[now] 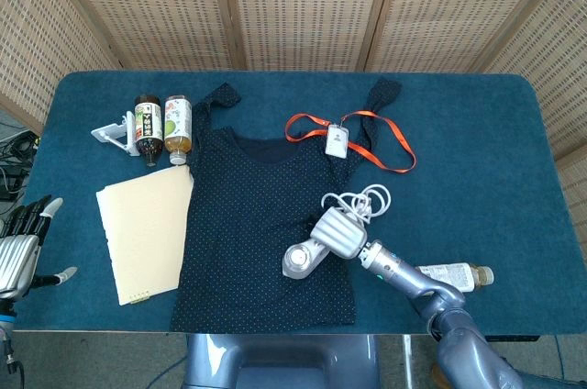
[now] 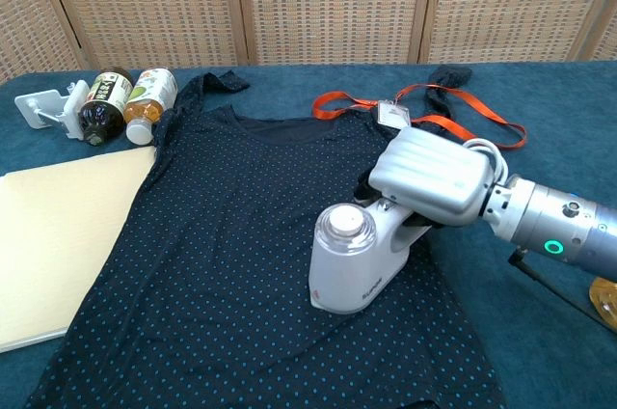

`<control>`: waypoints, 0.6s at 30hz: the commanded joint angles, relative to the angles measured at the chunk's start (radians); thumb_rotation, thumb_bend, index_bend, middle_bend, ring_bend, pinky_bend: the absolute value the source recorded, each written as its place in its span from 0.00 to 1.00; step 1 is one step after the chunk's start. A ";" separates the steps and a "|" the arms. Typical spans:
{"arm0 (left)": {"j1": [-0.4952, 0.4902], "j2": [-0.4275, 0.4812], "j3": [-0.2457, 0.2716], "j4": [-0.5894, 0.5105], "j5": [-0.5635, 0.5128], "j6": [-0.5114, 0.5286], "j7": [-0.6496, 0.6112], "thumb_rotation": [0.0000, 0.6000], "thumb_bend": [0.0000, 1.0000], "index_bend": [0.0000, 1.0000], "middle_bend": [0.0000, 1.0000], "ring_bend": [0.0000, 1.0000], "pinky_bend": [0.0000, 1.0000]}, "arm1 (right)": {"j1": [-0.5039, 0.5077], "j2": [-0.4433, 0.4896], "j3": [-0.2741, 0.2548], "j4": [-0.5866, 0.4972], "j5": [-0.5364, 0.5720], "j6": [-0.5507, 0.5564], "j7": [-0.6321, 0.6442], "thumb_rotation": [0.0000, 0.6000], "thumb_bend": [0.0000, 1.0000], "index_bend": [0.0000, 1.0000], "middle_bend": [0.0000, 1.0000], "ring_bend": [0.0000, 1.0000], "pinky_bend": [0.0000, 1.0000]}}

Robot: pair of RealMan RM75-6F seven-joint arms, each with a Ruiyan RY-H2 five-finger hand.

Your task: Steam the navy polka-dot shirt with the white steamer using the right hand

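One silver right hand (image 2: 431,176) grips the white handheld steamer (image 2: 353,257) by its handle, nozzle low over the navy polka-dot shirt (image 2: 231,235) spread flat on the blue bench (image 1: 477,160), presumably so steam reaches the fabric; the left hand (image 1: 20,247) waits off to the side, fingers apart.

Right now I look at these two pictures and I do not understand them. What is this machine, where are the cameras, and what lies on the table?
This is a robot with two arms, each ending in a mechanical hand. Both cameras sit on the robot itself: the head view looks down on the whole table, and the chest view looks forward from lower and closer.

On the blue table a navy polka-dot shirt lies spread flat. The right hand holds the handle of a white steamer, whose head is over the shirt. The steamer's coiled white cord lies just behind the hand.

The left hand is at the table's left edge, holding nothing.

Other things: two drink bottles beside a small white bracket, a cream folder, an orange lanyard with a badge, and another bottle lying near the right arm.
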 commanded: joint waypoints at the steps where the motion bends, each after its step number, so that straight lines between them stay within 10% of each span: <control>1: 0.000 0.000 0.001 -0.001 0.002 0.000 0.000 1.00 0.00 0.00 0.00 0.00 0.00 | -0.002 -0.016 -0.025 -0.023 -0.028 0.030 -0.004 1.00 1.00 0.86 0.70 0.80 1.00; 18: 0.002 0.005 0.002 -0.005 0.010 0.006 -0.008 1.00 0.00 0.00 0.00 0.00 0.00 | -0.017 -0.028 -0.087 -0.068 -0.106 0.109 -0.062 1.00 1.00 0.86 0.70 0.80 1.00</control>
